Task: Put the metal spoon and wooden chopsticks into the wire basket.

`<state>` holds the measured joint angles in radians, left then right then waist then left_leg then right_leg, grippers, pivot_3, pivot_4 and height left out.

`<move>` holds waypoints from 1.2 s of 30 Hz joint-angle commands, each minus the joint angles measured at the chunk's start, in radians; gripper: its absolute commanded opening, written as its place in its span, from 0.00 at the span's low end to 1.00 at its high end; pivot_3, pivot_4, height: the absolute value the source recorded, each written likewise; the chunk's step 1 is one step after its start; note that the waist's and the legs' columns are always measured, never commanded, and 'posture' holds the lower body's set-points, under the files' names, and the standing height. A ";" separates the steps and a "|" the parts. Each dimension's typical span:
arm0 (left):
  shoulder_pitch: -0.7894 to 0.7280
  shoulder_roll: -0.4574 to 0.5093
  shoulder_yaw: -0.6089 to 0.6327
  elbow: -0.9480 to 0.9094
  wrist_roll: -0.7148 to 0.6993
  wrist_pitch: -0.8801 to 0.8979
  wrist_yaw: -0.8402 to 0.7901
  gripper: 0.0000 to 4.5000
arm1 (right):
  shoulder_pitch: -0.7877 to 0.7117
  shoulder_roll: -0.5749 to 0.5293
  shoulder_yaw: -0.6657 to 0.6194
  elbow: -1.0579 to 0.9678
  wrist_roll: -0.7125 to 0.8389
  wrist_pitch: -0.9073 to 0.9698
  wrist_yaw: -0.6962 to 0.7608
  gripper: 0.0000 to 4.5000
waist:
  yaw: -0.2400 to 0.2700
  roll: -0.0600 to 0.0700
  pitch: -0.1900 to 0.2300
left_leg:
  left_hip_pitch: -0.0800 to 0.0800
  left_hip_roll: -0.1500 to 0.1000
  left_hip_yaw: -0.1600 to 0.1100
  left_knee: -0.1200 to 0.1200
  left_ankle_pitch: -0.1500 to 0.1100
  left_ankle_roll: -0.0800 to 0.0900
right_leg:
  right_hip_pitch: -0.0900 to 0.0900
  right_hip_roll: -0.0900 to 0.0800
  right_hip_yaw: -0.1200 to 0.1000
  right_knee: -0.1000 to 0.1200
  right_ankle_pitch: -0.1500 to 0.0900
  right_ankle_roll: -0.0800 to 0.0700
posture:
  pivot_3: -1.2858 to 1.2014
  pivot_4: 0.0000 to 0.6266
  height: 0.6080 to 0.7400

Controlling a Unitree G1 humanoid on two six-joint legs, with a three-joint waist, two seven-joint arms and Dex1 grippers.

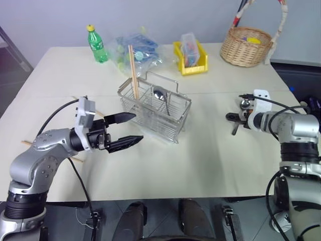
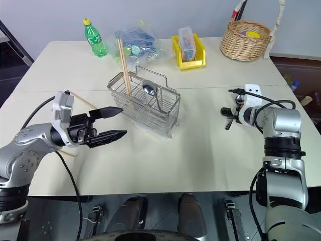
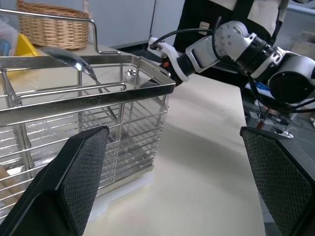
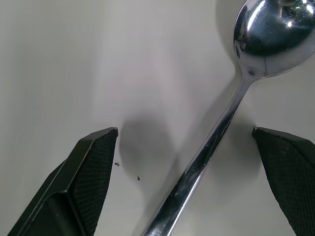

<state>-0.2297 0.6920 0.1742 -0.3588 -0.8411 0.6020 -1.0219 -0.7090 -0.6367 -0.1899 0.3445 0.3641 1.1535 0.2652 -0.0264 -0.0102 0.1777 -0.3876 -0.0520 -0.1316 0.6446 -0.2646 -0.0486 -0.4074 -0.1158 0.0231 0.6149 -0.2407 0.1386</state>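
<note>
Left gripper (image 1: 123,131) spread, empty, just beside the wire basket (image 1: 173,119). Right gripper (image 4: 197,162) spread over the metal spoon (image 4: 231,103) on the table; handle runs between its fingers, bowl ahead.

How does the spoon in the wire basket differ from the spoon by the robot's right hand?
The basket spoon stands tilted, bowl up; the other spoon lies flat. The basket spoon leans inside the wire basket; the other spoon lies between the right hand's open fingers, untouched. Both are shiny metal.
</note>
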 commanded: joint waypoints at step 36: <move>-0.017 -0.007 0.031 -0.006 0.007 -0.048 0.025 1.00 | 0.078 0.227 -0.016 -0.349 -0.183 -0.258 -0.183 0.00 | -0.016 0.005 0.003 | -0.001 0.010 0.002 -0.003 0.000 0.000 | -0.005 0.010 0.002 0.001 0.003 -0.003 | 0.52 0.24 1.00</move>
<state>-0.2332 0.6829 0.1765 -0.3530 -0.8358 0.5744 -0.9991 -0.6221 -0.4091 -0.2089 0.0735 0.2002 0.9484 0.0954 -0.0425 -0.0055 0.1805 -0.3907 -0.0419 -0.1294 0.6418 -0.2646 -0.0488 -0.4151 -0.1060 0.0247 0.6165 -0.2380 0.1351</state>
